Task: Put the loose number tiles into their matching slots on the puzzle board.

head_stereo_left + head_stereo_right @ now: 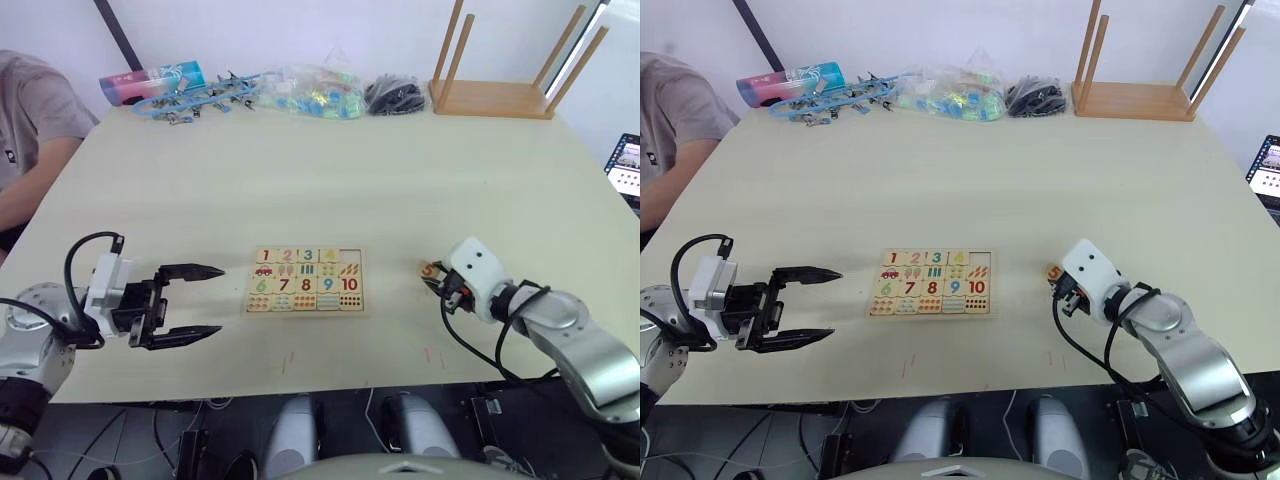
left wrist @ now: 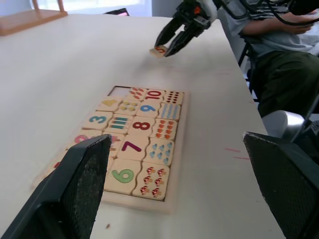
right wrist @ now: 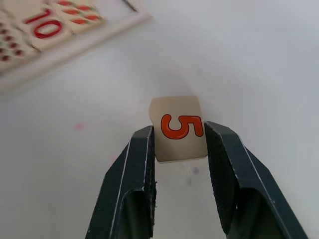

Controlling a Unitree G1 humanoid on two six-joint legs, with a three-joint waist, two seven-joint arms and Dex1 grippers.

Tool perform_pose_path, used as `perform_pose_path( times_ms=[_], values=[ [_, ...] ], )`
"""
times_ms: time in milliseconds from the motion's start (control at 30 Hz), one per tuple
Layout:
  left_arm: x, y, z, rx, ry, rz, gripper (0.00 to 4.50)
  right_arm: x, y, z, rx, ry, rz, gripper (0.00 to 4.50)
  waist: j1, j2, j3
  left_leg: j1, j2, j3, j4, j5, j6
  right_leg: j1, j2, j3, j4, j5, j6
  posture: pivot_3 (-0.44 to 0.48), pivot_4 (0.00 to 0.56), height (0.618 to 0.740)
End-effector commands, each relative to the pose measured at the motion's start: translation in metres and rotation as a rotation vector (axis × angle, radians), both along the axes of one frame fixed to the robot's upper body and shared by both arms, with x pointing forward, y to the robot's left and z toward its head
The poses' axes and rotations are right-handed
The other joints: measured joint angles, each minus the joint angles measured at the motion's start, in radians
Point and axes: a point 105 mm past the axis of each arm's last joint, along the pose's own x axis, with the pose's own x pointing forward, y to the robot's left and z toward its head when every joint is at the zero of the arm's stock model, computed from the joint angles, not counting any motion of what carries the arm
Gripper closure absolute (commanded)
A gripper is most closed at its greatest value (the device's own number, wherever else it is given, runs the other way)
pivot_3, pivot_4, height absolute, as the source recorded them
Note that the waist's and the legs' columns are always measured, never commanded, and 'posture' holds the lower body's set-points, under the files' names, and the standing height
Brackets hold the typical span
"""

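Right now the orange 5 tile sits between the two black fingers of the right gripper, pinched at its sides just above the pale table, to the right of the puzzle board and apart from it. On the board the top row reads 1, 2, 3, 4 with the last slot — at the right end — bare wood. Left of the board, the left gripper hovers with its fingers spread wide, holding nothing.
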Motion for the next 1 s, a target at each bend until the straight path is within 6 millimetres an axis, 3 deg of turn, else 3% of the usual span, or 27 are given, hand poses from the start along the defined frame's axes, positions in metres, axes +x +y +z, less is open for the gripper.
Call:
perform_pose_path(
  times_ms=[33, 233, 567, 1000],
  values=[
    [-0.005, 0.007, 0.006, -0.012, -0.029, 0.017, 0.00, 0.007, 0.013, 0.017, -0.021, 0.001, 0.107, 3.60, -0.001, 0.000, 0.000, 0.000, 0.000, 0.000, 0.000, 0.000, 0.000, 0.000, 0.000, 0.000, 0.000, 0.000, 0.000, 0.000, 0.150, 0.737],
    [-0.010, 0.011, 0.006, -0.025, -0.040, 0.053, 0.00, 0.018, 0.028, 0.033, -0.051, 0.028, 0.181, 3.60, 0.006, 0.000, 0.000, -0.001, 0.001, -0.002, 0.000, 0.000, 0.000, 0.000, -0.001, -0.002, 0.000, 0.000, 0.000, 0.000, 0.150, 0.737],
    [-0.023, 0.021, 0.003, -0.035, -0.046, 0.128, 0.00, 0.040, 0.069, 0.055, -0.177, 0.134, 0.296, 3.60, -0.002, 0.001, 0.001, -0.002, 0.002, -0.001, 0.000, 0.000, 0.000, -0.002, -0.001, -0.001, 0.001, 0.000, 0.000, 0.000, 0.150, 0.737],
    [-0.024, 0.021, 0.001, -0.038, -0.052, 0.152, 0.00, 0.055, 0.096, 0.055, -0.301, 0.162, 0.335, 3.60, -0.003, 0.001, 0.001, -0.002, 0.001, 0.000, 0.000, 0.000, 0.000, -0.003, -0.002, -0.001, 0.001, 0.000, 0.000, 0.000, 0.150, 0.737]
  ],
)
